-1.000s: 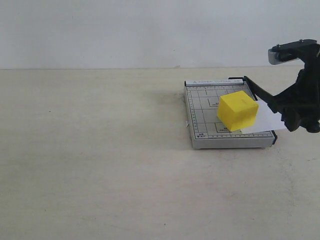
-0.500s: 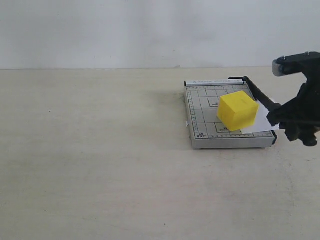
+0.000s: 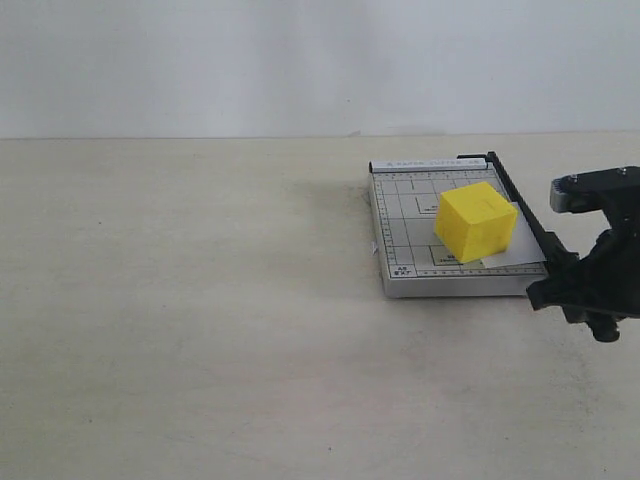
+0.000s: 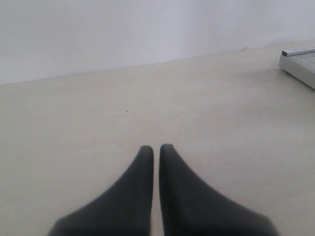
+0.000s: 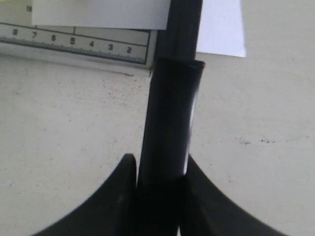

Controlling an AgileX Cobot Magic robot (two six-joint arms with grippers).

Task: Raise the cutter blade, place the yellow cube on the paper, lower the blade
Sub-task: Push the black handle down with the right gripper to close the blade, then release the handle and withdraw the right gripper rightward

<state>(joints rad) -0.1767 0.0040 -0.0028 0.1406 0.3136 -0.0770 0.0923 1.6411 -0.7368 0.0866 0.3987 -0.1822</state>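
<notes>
Right hand [image 5: 157, 169]: closed around the thick black handle, with one finger on each side pressing on it.
Left hand [image 4: 156, 152]: far off to the other side, above the bare surface [image 3: 200, 300]. Its two fingers are pressed together and it holds nothing.
Cutter blade [image 3: 520, 205]: a long black arm lying low along the right edge of the grey board. Its handle end sticks out past the front corner, and that is where the right hand has it. I cannot tell if it is pressed all the way down.
Paper [image 3: 520, 250]: a white sheet lying flat on the board. It goes under the blade, and a bit pokes out on the far side.
Yellow cube [image 3: 476, 222]: sitting on the paper, just beside the blade, turned a little.
Grey board [image 3: 400, 215]: flat on the surface, towards the right, with grid lines and a ruler strip along its front edge.
</notes>
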